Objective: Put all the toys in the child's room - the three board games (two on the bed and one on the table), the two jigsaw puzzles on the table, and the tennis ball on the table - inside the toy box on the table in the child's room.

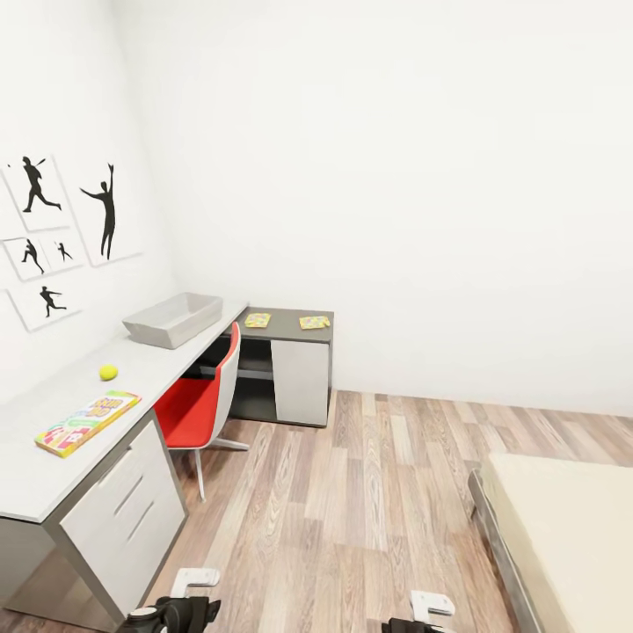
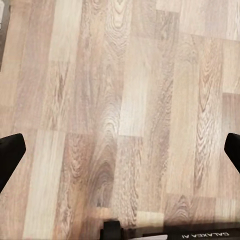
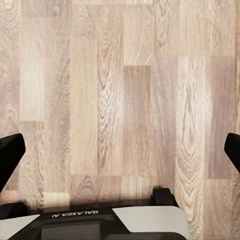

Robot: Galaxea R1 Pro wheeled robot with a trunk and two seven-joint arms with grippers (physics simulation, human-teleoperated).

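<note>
Two pincers agape; table: one ball, two puzzles.

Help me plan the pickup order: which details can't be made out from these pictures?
- Toy box interior: head view, hidden behind its near wall.
- Bed: head view, cut off by the frame's right and bottom edges.
- Jigsaw puzzles: head view, too small to read their pattern.

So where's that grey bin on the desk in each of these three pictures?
Head view: the toy box sits on the white table against the left wall, left of centre, beyond the tennis ball.
Left wrist view: not in it; floor planks between the open left gripper.
Right wrist view: not in it; planks between the open right gripper.
Shared landmark: the wood-plank floor.
</note>
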